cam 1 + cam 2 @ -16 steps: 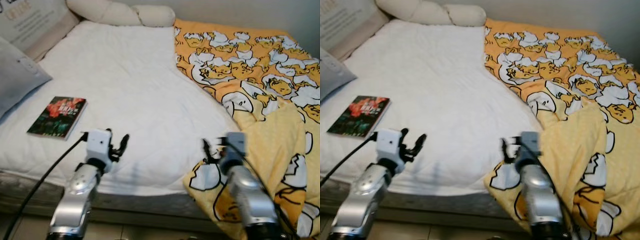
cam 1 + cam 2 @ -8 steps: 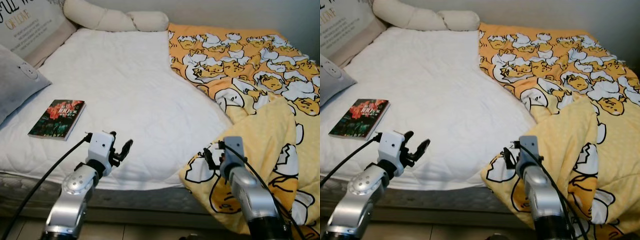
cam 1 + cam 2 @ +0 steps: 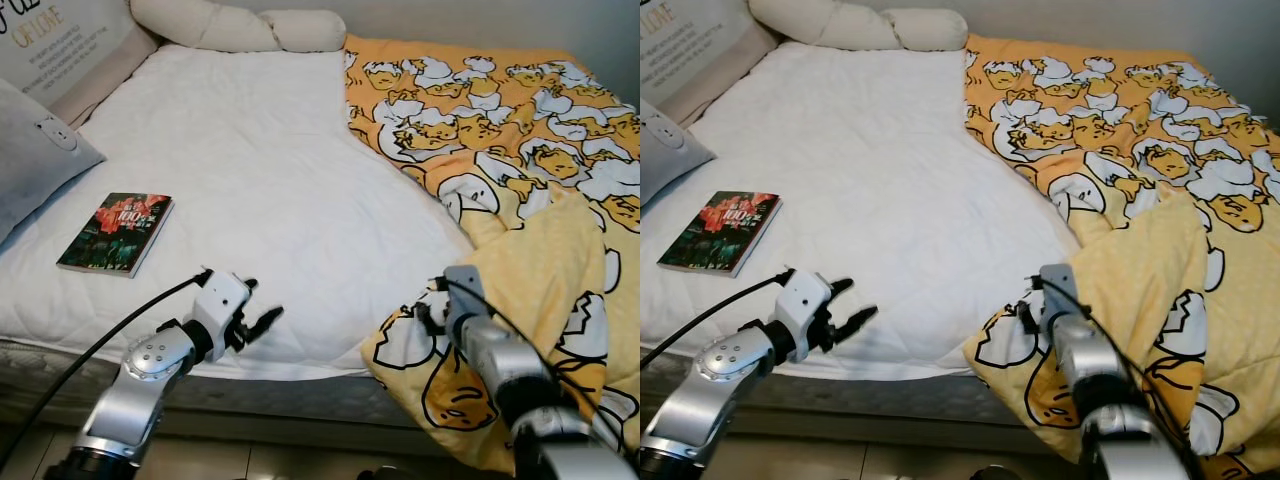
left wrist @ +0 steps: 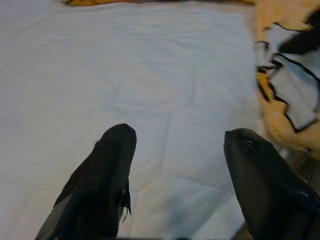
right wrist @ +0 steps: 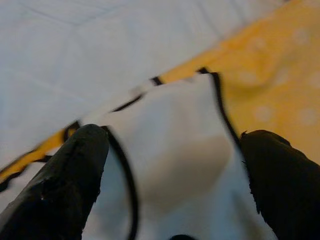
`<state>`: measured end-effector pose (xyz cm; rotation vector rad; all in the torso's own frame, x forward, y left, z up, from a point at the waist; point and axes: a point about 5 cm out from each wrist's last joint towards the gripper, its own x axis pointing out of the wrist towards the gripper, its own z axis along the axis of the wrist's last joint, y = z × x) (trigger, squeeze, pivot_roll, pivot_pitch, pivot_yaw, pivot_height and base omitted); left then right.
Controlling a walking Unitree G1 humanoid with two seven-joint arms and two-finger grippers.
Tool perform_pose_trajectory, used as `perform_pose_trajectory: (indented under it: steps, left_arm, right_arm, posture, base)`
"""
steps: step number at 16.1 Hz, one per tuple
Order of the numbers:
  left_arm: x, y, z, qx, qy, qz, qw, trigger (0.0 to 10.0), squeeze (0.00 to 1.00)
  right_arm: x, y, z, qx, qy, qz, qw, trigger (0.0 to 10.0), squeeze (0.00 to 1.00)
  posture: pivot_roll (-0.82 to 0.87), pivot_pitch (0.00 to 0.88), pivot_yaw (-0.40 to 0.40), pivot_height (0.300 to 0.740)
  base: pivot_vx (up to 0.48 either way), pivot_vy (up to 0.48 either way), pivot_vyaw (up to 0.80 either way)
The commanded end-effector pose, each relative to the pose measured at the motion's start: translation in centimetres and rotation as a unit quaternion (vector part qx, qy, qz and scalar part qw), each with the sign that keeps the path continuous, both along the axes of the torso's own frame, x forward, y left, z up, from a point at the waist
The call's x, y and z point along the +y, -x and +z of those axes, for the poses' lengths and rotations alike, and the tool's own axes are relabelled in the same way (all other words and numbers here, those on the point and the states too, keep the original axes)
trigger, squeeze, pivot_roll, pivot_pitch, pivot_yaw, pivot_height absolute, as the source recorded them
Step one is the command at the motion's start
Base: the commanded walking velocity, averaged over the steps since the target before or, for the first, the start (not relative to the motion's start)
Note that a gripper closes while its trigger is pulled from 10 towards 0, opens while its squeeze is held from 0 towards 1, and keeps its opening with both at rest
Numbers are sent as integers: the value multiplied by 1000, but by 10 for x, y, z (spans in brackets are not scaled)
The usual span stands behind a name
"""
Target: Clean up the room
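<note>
While the bed (image 3: 250, 190) takes up most of the head views, the duvet (image 3: 520, 200) — yellow, printed with cartoon eggs — lies bunched over the right half of the frame, its lower corner folded back and drooping past the mattress edge at the lower right. Straightening it looks like the job in hand.

At the lower right of centre the right gripper (image 3: 432, 312) hangs just over that folded corner, fingers apart, with nothing between them; its wrist view looks at a slant onto a white-and-yellow patch of the fabric. At the lower left of centre the left gripper (image 3: 262, 320) is held above the bare white sheet near the front edge of the mattress, also spread wide and empty, its fingers aimed toward the duvet corner.

A book (image 3: 116, 233) lies flat on the sheet at the left of the frame, well apart from both grippers. A grey pillow (image 3: 35, 160) sits at the far left edge, and a cream bolster (image 3: 235, 28) runs along the top.

Several things could go wrong from here:
- The right fingers may pinch only the top layer of the fold, so the corner slips out when pulled.
- A pull with one gripper alone would likely drag the duvet askew — or off the bed toward the floor.
- The left gripper could snag the sheet as it moves across.
</note>
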<state>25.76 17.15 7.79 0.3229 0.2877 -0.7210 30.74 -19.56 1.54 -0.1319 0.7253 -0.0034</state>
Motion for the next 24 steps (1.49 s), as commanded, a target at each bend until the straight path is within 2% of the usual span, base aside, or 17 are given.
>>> perform_pose_trajectory:
  steps: [1, 2, 3, 5, 7, 8, 9, 10, 13, 24]
  left_arm:
    - [-3, -1, 2, 1, -13, -30, 999, 10000, 0]
    - [-3, -2, 2, 3, -13, -38, 999, 10000, 0]
    - [-5, -1, 3, 14, -16, -64, 998, 10000, 0]
    - [-7, -3, 4, 22, -25, -94, 995, 10000, 0]
    - [-8, -6, 4, 21, -26, -97, 995, 10000, 0]
    - [-8, -7, 5, 20, -27, -99, 995, 10000, 0]
    - [-8, -8, 5, 20, -27, -100, 994, 10000, 0]
    - [-8, -8, 5, 22, -28, -104, 994, 10000, 0]
    - [-7, -8, 5, 24, -29, -106, 994, 10000, 0]
    - [-7, -9, 4, 28, -32, -110, 993, 10000, 0]
  right_arm:
    - [-3, 3, -6, 18, 9, 5, 1000, 4039, 0]
    - [-4, 3, -7, 24, 6, 4, 1000, 2196, 0]
    - [-4, 6, -12, 39, -7, -4, 999, 2863, 0]
    - [-5, 11, -19, 55, -23, -15, 998, 3137, 0]
    - [-6, 13, -21, 61, -17, -10, 998, 2235, 0]
    - [-6, 13, -21, 62, -18, -11, 998, 1216, 0]
    - [-6, 13, -22, 62, -19, -11, 998, 824, 0]
    - [-6, 13, -22, 62, -21, -11, 998, 0, 0]
    - [-6, 16, -25, 63, -40, -13, 997, 0, 0]
    - [-14, 23, -30, 66, -46, -19, 997, 0, 0]
  posture:
    - [45, 0, -14, 740]
    - [47, 0, -15, 740]
    - [49, 0, -15, 740]
    - [51, 0, -13, 740]
    - [51, 0, -9, 740]
    - [50, 0, -7, 740]
    - [50, 0, -5, 740]
    - [51, 0, -4, 740]
    - [51, 0, -3, 740]
    - [53, 0, 2, 740]
  base:
    - [0, 0, 0]
    - [0, 0, 0]
    - [0, 0, 0]
    - [0, 0, 0]
    - [0, 0, 0]
    - [0, 0, 0]
    - [0, 0, 0]
    - [0, 0, 0]
    - [0, 0, 0]
    - [0, 0, 0]
